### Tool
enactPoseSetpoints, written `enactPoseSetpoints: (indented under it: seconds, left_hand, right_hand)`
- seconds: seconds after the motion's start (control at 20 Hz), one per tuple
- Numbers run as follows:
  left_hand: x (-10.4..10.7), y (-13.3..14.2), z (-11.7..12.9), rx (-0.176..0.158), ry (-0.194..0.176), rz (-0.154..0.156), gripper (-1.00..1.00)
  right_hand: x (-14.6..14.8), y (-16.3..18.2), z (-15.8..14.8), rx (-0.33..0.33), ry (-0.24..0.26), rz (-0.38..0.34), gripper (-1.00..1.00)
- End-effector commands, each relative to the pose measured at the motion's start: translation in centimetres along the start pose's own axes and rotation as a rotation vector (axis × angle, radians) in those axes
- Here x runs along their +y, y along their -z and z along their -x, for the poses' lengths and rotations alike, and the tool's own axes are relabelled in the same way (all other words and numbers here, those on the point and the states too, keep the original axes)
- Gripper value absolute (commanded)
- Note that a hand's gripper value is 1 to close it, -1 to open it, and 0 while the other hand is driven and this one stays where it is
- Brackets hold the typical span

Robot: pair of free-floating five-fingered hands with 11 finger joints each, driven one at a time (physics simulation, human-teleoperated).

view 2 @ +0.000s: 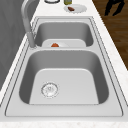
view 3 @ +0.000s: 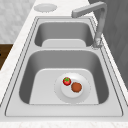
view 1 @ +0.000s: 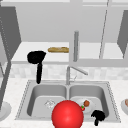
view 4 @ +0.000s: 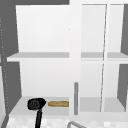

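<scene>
Bread loaf (view 1: pixel 58 49) is lying flat on the bottom shelf (view 1: pixel 30 56) of the open wall cabinet, and we are hovering our left hand (view 1: pixel 36 57) just beside its left end, apart from it as far as we can tell; the upper view is showing the same loaf (view 4: pixel 58 103) with the hand (view 4: pixel 35 103) close at its left. That hand is looking balled up, fingers clenched on nothing (a dark stalk is hanging below it, down over the backsplash). We are keeping our right hand (view 1: pixel 98 116) low at the front rim of the sink (view 1: pixel 110 100), with its fingers drooping loosely and grasping nothing. In the right basin a white plate (view 3: pixel 83 96) is carrying a strawberry (view 3: pixel 66 81) and a brown round piece of food (view 3: pixel 76 87). A big red ball (view 1: pixel 67 114) is sitting in front of the sink's near edge, and the faucet (view 1: pixel 68 75) is standing between the basins. We are judging the work with the loaf as barely begun: the loaf is untouched on its shelf and no grasp is made.
</scene>
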Motion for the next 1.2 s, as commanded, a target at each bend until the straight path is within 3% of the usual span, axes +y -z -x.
enactPoseSetpoints:
  seconds: [0.0,0.45,0.65,0.95,1.15]
  left_hand:
    - [2.1,0.3,0.7,-0.031,-0.065,0.014,-1.0]
    - [6.8,1.0,3.9,0.0,-0.116,0.006,-1.0]
    - [8.7,2.1,6.7,0.001,-0.096,0.003,-1.0]
    - [10.8,3.9,10.8,0.002,-0.098,0.003,-1.0]
    - [11.1,5.2,13.0,0.002,-0.128,-0.004,-1.0]
  right_hand:
    - [0.0,0.0,0.0,0.0,0.0,0.0,0.0]
    - [0.0,0.0,0.0,0.0,0.0,0.0,0.0]
    - [0.0,0.0,0.0,0.0,0.0,0.0,0.0]
    - [0.0,0.0,0.0,0.0,0.0,0.0,0.0]
    - [0.0,0.0,0.0,0.0,0.0,0.0,0.0]
